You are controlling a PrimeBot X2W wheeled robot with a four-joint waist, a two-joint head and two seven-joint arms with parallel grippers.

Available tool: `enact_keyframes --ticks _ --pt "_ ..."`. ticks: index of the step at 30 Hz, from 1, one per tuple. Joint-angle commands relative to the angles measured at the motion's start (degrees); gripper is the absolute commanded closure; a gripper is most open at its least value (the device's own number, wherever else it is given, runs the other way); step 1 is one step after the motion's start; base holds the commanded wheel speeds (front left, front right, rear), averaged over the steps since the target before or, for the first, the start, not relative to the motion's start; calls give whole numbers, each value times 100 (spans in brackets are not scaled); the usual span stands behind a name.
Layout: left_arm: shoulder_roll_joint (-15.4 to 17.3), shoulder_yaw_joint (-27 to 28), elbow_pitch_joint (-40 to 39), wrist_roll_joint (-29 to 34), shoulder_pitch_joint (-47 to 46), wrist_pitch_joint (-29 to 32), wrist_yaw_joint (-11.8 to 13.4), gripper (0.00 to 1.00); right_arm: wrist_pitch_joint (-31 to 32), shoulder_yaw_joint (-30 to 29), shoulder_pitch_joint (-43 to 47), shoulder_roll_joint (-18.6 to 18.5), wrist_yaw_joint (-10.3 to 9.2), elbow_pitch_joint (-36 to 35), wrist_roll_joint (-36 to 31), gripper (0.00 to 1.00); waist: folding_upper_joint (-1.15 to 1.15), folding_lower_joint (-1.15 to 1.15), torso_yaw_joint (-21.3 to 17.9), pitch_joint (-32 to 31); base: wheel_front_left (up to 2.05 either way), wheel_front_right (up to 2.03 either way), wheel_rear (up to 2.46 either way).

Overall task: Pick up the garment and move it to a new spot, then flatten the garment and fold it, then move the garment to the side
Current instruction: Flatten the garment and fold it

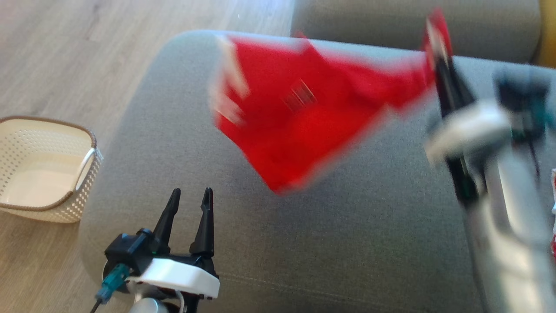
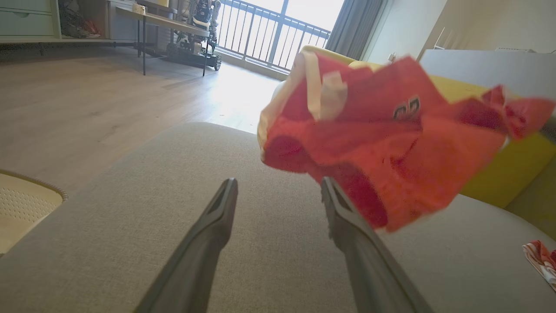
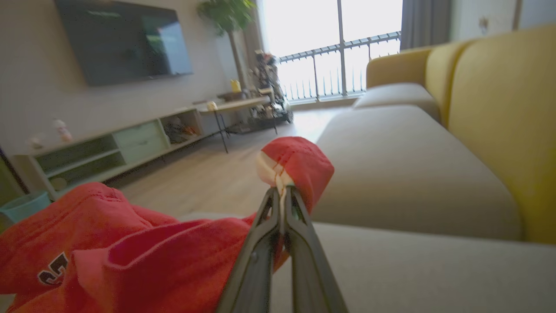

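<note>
The garment (image 1: 304,113) is red with white trim and dark numerals, and it hangs lifted above the grey sofa seat (image 1: 347,243), blurred. My right gripper (image 1: 438,48) at the upper right is shut on one corner of it. In the right wrist view the fingertips (image 3: 282,193) pinch a red and white fold, with the rest of the garment (image 3: 108,248) trailing to the lower left. My left gripper (image 1: 189,195) stands open at the lower left, apart from the cloth. In the left wrist view the garment (image 2: 391,139) hangs just past the right fingertip of the left gripper (image 2: 278,187).
A cream perforated basket (image 1: 43,174) stands on the wooden floor left of the sofa seat. A second grey cushion (image 1: 412,21) lies beyond. The yellow sofa back (image 3: 499,108) runs along the right. A small red and white cloth (image 2: 541,258) lies at the seat's right edge.
</note>
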Motion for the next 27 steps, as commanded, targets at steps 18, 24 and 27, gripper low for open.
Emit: enact_keyframes --ticks 18,24,27 --pt "6 475 -202 134 -644 -45 -216 0 -642 -922 1390 77 -2 -522 -742 0 0 0 -890 370 0 0 0" --pt "6 772 -362 61 -691 -45 -108 0 -775 242 2135 78 -2 -1865 -367 0 0 0 -1178 287 0 0 0" --pt "6 850 -396 103 -691 -45 -152 0 -794 455 2617 78 -2 -2205 -523 0 0 0 -1278 262 0 0 0"
